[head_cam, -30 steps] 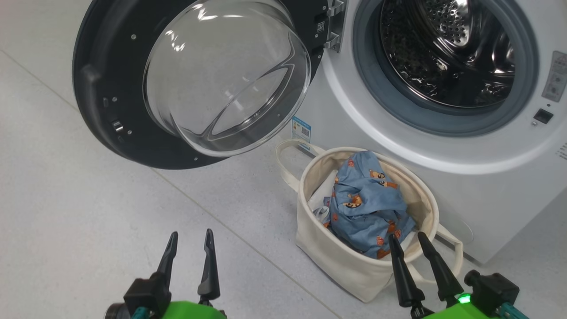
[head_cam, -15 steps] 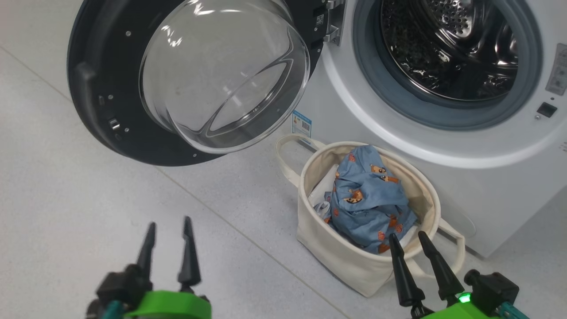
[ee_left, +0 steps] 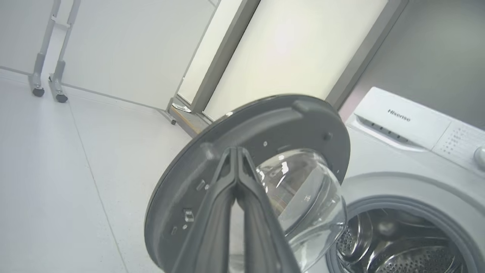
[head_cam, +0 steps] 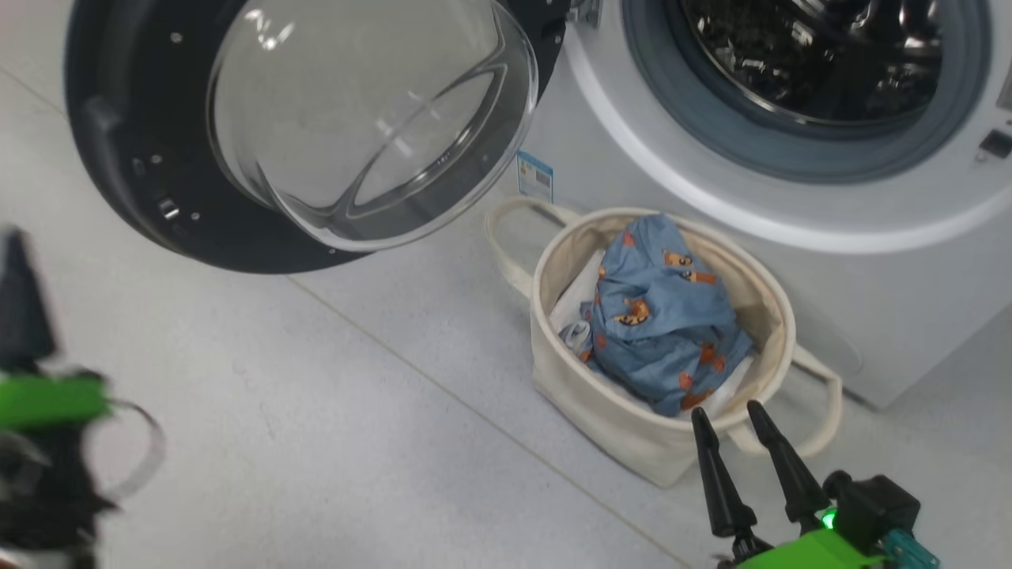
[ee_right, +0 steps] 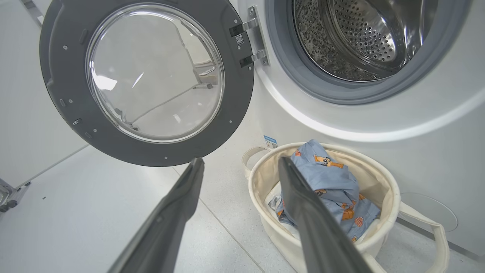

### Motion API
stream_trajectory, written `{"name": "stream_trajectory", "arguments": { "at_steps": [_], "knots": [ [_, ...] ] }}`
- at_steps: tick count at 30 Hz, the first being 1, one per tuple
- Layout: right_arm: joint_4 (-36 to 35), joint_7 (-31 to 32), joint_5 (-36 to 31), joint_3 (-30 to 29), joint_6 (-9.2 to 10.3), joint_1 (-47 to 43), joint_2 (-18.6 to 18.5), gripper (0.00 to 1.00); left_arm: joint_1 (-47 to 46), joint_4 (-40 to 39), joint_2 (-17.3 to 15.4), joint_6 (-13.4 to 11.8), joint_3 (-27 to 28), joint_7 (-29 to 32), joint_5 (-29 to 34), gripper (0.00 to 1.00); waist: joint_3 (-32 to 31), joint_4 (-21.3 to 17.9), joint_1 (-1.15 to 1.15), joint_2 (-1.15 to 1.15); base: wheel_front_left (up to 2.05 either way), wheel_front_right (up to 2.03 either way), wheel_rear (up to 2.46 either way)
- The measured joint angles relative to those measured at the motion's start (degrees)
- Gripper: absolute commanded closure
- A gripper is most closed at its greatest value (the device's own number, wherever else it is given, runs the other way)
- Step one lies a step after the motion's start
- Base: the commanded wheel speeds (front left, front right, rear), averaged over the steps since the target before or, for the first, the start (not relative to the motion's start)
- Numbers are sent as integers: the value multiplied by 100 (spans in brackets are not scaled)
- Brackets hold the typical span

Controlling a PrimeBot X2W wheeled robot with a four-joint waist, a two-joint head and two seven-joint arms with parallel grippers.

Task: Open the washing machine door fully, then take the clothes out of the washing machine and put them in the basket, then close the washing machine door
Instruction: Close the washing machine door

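You are on the last step, by the look of it. The door (head_cam: 118, 118) hangs wide open at the left, and what shows of the drum (head_cam: 806, 55) to its right holds no fabric. The clothes (head_cam: 664, 316) lie bunched in the basket (head_cam: 601, 427), which stands on the floor just in front of the machine (head_cam: 601, 142), below the drum's mouth. What remains is to shut the door.

The hinge is on the door's right side, beside the drum, and the free edge with the latch is at the far left. I judge you need to bring the left gripper (ee_left: 236, 151) round behind that free edge and push the door in an arc toward the opening. Check the sweep first, because the basket's near handle sits close under the door's lower rim.

The left gripper's fingers are pressed together with nothing between them. In its wrist view they point at the inner black rim near the free edge. In the head view it is a blurred shape at the far left, below the door and not touching it. The right gripper (head_cam: 727, 411) waits low at the right with its fingers parted and empty, their tips aimed up at the basket's near rim. You cannot tell from here whether they touch it.
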State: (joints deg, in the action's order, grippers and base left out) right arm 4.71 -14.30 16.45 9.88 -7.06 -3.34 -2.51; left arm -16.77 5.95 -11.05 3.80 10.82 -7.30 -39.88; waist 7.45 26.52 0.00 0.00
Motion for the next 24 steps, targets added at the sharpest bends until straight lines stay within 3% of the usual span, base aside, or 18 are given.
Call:
{"name": "stream_trajectory", "arguments": {
  "at_steps": [4, 9, 17, 24],
  "knots": [
    [-24, 0, -164, -2, 0, 185, -63, 0, -848, 49, -376, 130, 622, 974, -1478, 100, 334, -60, 0, 0, 0, 0, 0],
    [-83, 0, -229, -37, 0, 448, -358, 0, -1710, 692, -1129, 144, 1126, 1603, -2141, 100, 804, -179, 0, 0, 0, 0, 0],
    [-191, 0, -275, -142, 0, 603, -677, 0, -3160, 1969, -1672, -86, 1553, 2162, -2921, 100, 1316, -490, 0, 0, 0, 0, 0],
    [-332, 0, -285, -226, 0, 603, -842, 0, -3705, 2505, -1960, -136, 1355, 2740, -3017, 100, 1626, -632, 0, 0, 0, 0, 0]
  ]
}}
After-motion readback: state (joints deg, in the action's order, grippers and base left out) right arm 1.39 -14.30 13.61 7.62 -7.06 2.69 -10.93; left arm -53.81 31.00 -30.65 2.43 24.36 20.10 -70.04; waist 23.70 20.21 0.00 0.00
